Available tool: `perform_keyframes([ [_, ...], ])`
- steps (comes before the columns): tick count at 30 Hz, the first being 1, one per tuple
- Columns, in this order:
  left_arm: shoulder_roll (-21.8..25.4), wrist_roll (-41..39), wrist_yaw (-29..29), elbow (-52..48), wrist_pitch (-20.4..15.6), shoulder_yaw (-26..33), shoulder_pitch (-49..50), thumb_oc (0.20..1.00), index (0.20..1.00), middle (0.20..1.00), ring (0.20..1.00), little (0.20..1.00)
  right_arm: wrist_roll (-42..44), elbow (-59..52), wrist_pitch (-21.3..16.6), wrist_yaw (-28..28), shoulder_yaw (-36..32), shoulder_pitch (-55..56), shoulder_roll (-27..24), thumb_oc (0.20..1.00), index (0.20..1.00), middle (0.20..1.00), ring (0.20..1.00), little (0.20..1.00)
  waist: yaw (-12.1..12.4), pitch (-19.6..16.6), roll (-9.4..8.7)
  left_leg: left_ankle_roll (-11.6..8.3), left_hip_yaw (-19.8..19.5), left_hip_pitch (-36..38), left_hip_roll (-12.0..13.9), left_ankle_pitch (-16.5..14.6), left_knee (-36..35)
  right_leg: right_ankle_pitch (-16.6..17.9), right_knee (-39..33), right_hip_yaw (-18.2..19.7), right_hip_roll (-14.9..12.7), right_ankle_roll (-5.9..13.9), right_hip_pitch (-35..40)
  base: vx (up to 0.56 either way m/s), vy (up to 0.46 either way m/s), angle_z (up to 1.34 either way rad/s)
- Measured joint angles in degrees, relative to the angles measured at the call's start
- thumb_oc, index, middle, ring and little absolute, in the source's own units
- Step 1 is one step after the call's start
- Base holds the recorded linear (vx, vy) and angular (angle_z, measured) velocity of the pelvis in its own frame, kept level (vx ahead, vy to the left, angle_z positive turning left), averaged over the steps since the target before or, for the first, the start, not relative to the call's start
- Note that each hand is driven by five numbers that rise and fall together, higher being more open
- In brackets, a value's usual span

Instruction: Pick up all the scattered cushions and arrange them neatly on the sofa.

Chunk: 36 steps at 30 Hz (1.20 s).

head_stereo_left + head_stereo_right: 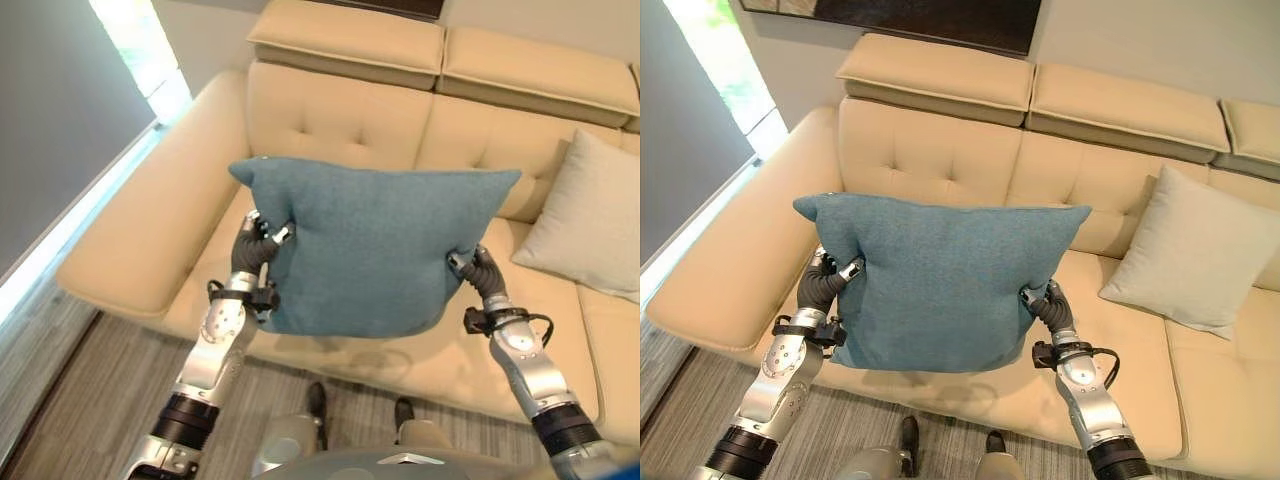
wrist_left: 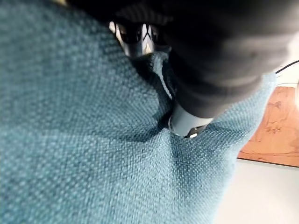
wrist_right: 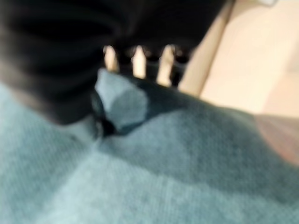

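Blue cushion (image 1: 375, 250) held upright in the air over the sofa's (image 1: 340, 120) left seat. Left hand (image 1: 258, 245) and right hand (image 1: 474, 265) each pinch a side edge. Pale cushion (image 1: 585, 215) leans against the backrest at the right.

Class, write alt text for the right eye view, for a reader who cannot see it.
A robot holds a teal cushion up in front of a cream sofa, its left hand and right hand gripping opposite side edges. A pale grey cushion leans against the sofa's backrest to the robot's right.
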Motion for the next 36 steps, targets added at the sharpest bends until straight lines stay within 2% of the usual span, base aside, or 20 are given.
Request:
perform_keyframes([
  [1, 0.4, 0.0, 0.4, 0.0, 0.0, 0.4, 0.0, 0.200, 0.200, 0.200, 0.200, 0.200, 0.0, 0.2, 0.0, 0.0, 0.6, -0.2, 0.0, 0.200, 0.200, 0.200, 0.200, 0.200, -0.8, 0.0, 0.01, 0.01, 0.7, 1.1, 0.0, -0.2, -1.3, 0.8, -1.8, -3.4, -1.0, 1.57, -0.3, 0.07, -0.047, -0.87],
  [2, 0.4, 0.0, 0.4, 0.0, -0.2, 0.7, 0.3, 0.200, 0.200, 0.200, 0.200, 0.200, 0.0, 0.4, 0.0, 0.0, 1.1, -0.5, 0.0, 0.200, 0.200, 0.200, 0.200, 0.200, -0.3, 0.1, -0.01, 0.14, 1.5, 2.2, 0.2, 0.0, -3.0, 1.2, -2.8, -6.4, -1.5, 2.08, -0.7, 0.09, -0.059, -0.67],
  [3, 0.4, 0.0, 0.5, 0.0, -0.3, 1.0, 0.6, 0.200, 0.200, 0.200, 0.200, 0.200, 0.0, 0.4, 0.0, 0.1, 1.4, -0.6, 0.0, 0.200, 0.200, 0.200, 0.200, 0.200, 0.1, 0.0, -0.22, 0.13, 2.3, 2.5, 0.3, 0.2, -3.4, 1.8, -4.1, -7.8, -1.6, 2.62, -0.7, 0.14, -0.093, -0.45],
  [5, 0.0, 0.0, 0.4, 0.1, -0.2, 0.9, 0.8, 0.200, 0.200, 0.200, 0.200, 0.200, -0.1, 0.9, 0.0, 0.2, 0.9, -0.3, -0.3, 0.200, 0.200, 0.200, 0.200, 0.200, -1.9, 0.0, -0.56, -0.32, 0.5, 2.2, -0.2, 0.0, -3.4, 3.3, -7.4, -8.1, -1.1, 3.74, -0.6, 0.10, -0.093, 0.20],
  [6, -0.3, 0.0, 0.4, 0.1, -0.2, 0.2, 0.9, 0.200, 0.200, 0.200, 0.200, 0.200, -0.1, 0.9, 0.0, 0.2, 0.4, 0.1, -0.4, 0.200, 0.200, 0.200, 0.200, 0.200, -2.0, 0.0, -0.81, -1.15, 0.1, 2.4, -0.6, -0.2, -3.5, 4.4, -7.8, -7.7, -0.6, 2.66, 0.1, 0.09, -0.140, 0.52],
  [7, -0.7, 0.0, 0.4, 0.1, -0.2, -0.6, 1.1, 0.200, 0.200, 0.200, 0.200, 0.200, -0.1, 0.9, 0.0, 0.2, -0.3, 0.7, -0.5, 0.200, 0.200, 0.200, 0.200, 0.200, -2.1, 0.0, -0.73, -1.28, -0.9, 2.5, -0.6, 0.0, -3.2, 6.9, -8.9, -6.5, 0.0, 1.75, 1.1, 0.10, -0.140, 0.35],
  [8, -1.4, 0.0, 0.3, 0.0, -0.2, -0.9, 1.4, 0.200, 0.200, 0.200, 0.200, 0.200, -0.1, 1.2, 0.0, 0.2, -0.5, 0.9, -0.9, 0.200, 0.200, 0.200, 0.200, 0.200, -2.2, -0.2, -0.09, -2.19, -1.0, 2.6, 0.2, -0.2, -3.5, 7.1, -9.3, -7.1, 0.2, 1.33, 1.6, 0.09, -0.106, 0.22],
  [10, -2.7, 0.1, -0.5, -0.1, -0.2, -1.0, 3.2, 0.200, 0.200, 0.200, 0.200, 0.200, -0.6, 1.2, 0.0, 0.5, -0.7, 1.2, -2.5, 0.200, 0.200, 0.200, 0.200, 0.200, -1.7, -0.6, 1.01, -3.56, -2.3, 2.8, 2.2, 1.1, -5.0, 8.7, -13.8, -8.4, 2.8, -0.15, 3.5, 0.15, -0.164, 0.12],
  [13, -2.6, 0.1, -0.8, -0.1, 0.1, -1.1, 3.7, 0.200, 0.200, 0.200, 0.200, 0.200, -0.8, 1.1, 0.0, 0.6, -1.2, 1.4, -2.9, 0.200, 0.200, 0.200, 0.200, 0.200, -1.9, -0.6, 1.24, -4.80, -3.0, 3.6, 4.1, 2.3, -6.8, 9.5, -16.3, -9.2, 5.0, -1.51, 4.8, 0.08, -0.106, 0.06],
  [15, -3.0, 0.2, -0.8, -0.1, 0.1, -1.5, 3.5, 0.200, 0.200, 0.200, 0.200, 0.200, -2.3, 0.7, 0.0, 0.1, -1.3, 1.4, -3.9, 0.200, 0.200, 0.200, 0.200, 0.200, -3.2, -0.7, 1.67, -5.27, -3.9, 3.7, 5.1, 2.7, -7.3, 9.2, -16.3, -10.2, 6.0, -1.99, 5.2, 0.04, -0.070, 0.13],
  [18, -3.4, 0.2, -0.6, -0.1, 0.1, -2.0, 2.3, 0.200, 0.200, 0.200, 0.200, 0.200, -3.0, -0.7, 0.0, -0.3, -1.6, 1.1, -6.3, 0.200, 0.200, 0.200, 0.200, 0.200, -3.7, -0.3, 2.29, -5.35, -4.0, 3.6, 5.8, 2.7, -7.4, 8.9, -16.3, -10.3, 6.7, -2.35, 5.1, -0.01, -0.057, 0.02],
  [23, -4.0, 2.4, 3.0, 0.2, 0.0, -3.3, -6.9, 0.200, 0.200, 0.200, 0.200, 0.200, -4.7, -0.9, 0.0, -4.3, -2.4, -5.6, -8.5, 0.200, 0.200, 0.200, 0.200, 0.200, -5.0, 0.0, 3.31, -5.58, -3.7, -0.6, 5.9, 3.5, -7.0, 9.7, -16.3, -10.0, 6.9, -3.32, 0.9, -0.10, -0.018, -0.03],
  [28, -3.3, 2.4, 10.9, 10.5, -2.0, -4.6, -25.0, 0.200, 0.200, 0.200, 0.200, 0.200, -5.1, 3.4, 0.0, -10.1, -0.6, -20.6, -10.5, 0.200, 0.200, 0.200, 0.200, 0.200, -4.9, 1.5, 4.09, -5.53, -3.6, -10.0, 5.9, 4.3, -4.4, 11.9, -16.2, -9.6, 6.8, -3.37, -7.6, -0.10, -0.013, -0.04],
  [36, -2.0, 4.4, 18.8, 18.7, -3.3, -5.8, -38.3, 0.200, 0.200, 0.200, 0.200, 0.200, -5.3, 10.8, -0.1, -17.2, 3.2, -37.3, -11.6, 0.200, 0.200, 0.200, 0.200, 0.200, -4.8, 5.8, 4.26, -5.61, -3.3, -14.7, 6.0, 4.5, -3.3, 13.0, -15.7, -8.9, 7.0, -4.23, -12.3, -0.01, -0.014, -0.03],
])
